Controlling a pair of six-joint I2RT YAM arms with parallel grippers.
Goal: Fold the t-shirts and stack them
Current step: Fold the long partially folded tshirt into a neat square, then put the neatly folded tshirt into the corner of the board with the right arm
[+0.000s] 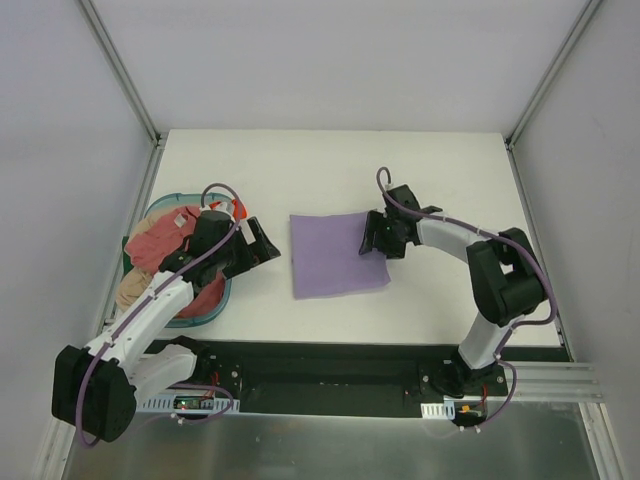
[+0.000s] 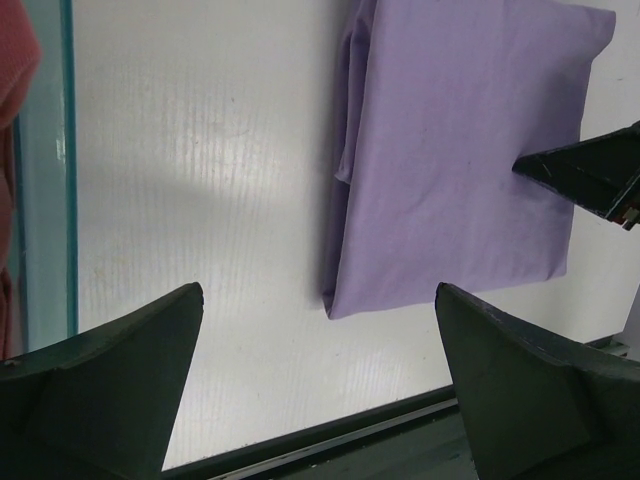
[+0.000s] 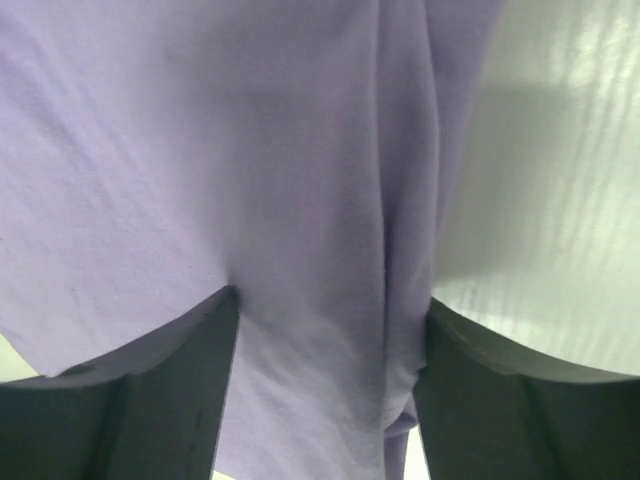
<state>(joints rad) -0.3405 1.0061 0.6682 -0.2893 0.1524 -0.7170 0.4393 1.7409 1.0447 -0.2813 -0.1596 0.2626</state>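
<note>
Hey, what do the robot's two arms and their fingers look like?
The left arm and the right arm match: smooth white links between chunky black joints, with a thin purple cable looping along each. The fingers are dark, blunt wedges with flat faces.

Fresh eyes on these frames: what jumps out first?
The lavender t-shirt stands out first, folded into a neat rectangle at the middle of the white table, with the right hand closing on its right edge. At the table's left side sits a teal basket heaped with a pink-red t-shirt and a tan t-shirt. The left hand is open between the basket and the folded shirt.
</note>
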